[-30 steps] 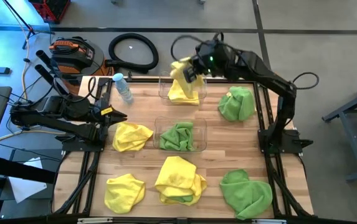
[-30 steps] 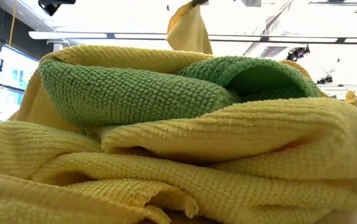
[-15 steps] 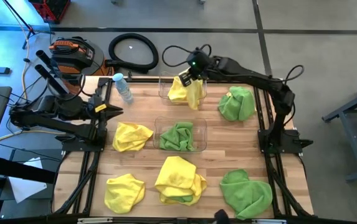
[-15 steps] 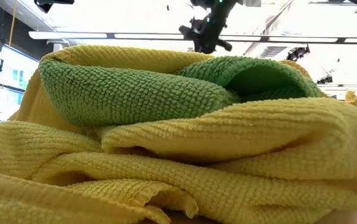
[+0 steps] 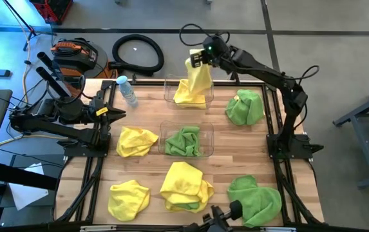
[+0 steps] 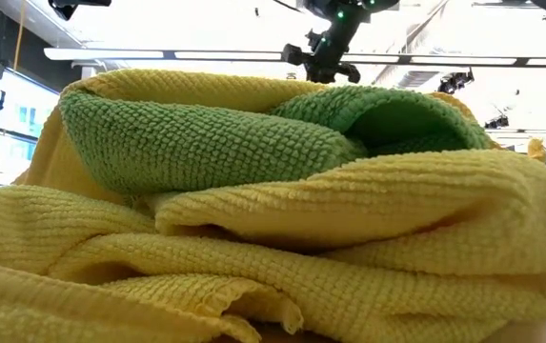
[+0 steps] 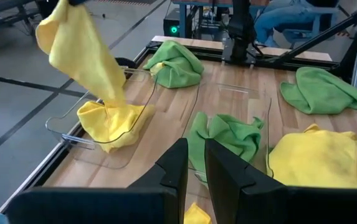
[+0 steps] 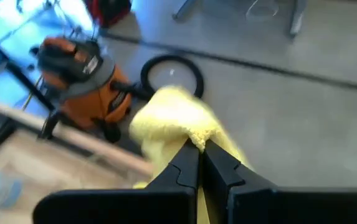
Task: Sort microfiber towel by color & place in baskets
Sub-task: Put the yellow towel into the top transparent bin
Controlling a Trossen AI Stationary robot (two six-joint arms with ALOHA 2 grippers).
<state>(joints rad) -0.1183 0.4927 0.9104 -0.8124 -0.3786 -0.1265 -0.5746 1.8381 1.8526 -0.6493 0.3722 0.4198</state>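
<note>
- The right gripper (image 5: 199, 60) has its jaws closed together on the top of a yellow towel (image 5: 200, 77); it is raised over the far edge of the table (image 5: 236, 138), above the far basket (image 5: 169, 96).
- The held towel hangs down from the fingers; its lower end reaches into the far basket, onto the yellow cloth (image 5: 185, 96) that already lies there.
- The left gripper (image 5: 123, 115) waits at the left side of the table; its jaws stand with only a thin gap and hold nothing.
- The near basket (image 5: 208, 138) is in the middle of the table and contains a green towel (image 5: 184, 140).
- On the bare table lie more towels: a yellow one (image 5: 136, 140) just beside the near basket; a green one (image 5: 245, 107) at the right; a yellow one (image 5: 129, 198), a yellow heap (image 5: 185, 185) and a green one (image 5: 255, 198) along the near edge.
- A clear bottle (image 5: 127, 90) with a blue cap stands near the far left corner.
</note>
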